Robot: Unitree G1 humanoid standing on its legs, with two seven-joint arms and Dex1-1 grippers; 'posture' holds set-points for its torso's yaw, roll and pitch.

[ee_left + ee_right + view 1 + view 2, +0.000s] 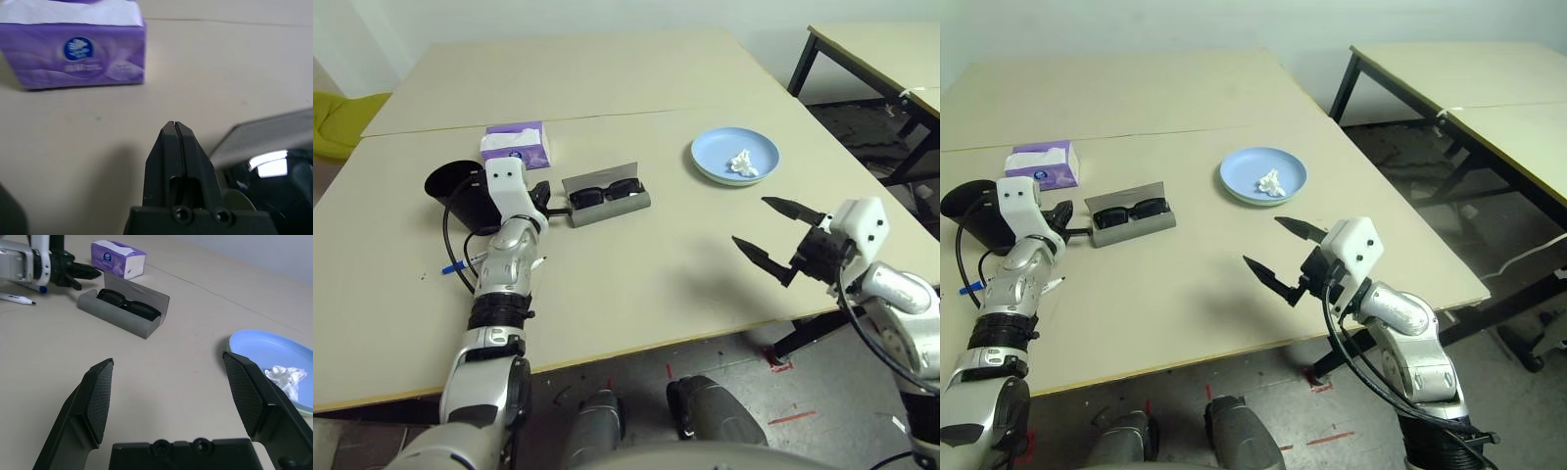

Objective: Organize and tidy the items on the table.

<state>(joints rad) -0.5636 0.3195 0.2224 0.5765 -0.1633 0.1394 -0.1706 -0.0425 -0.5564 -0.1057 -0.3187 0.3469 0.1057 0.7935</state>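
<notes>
Beige matte table [636,264] held the open grey glasses case [607,201], long axis left-right at centre-left, just right of the closed, empty left gripper [548,199]; the right gripper [773,235] gaped wide, well apart.

You see black sunglasses [605,192] in a grey glasses case [607,209], a white tissue [741,163] on a light blue plate [710,150], a purple tissue box [516,143], a black cup [462,196], a beige table [636,264].

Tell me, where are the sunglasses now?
The sunglasses lie inside the open grey case, left of centre on the table, just right of the shut left gripper.
</notes>
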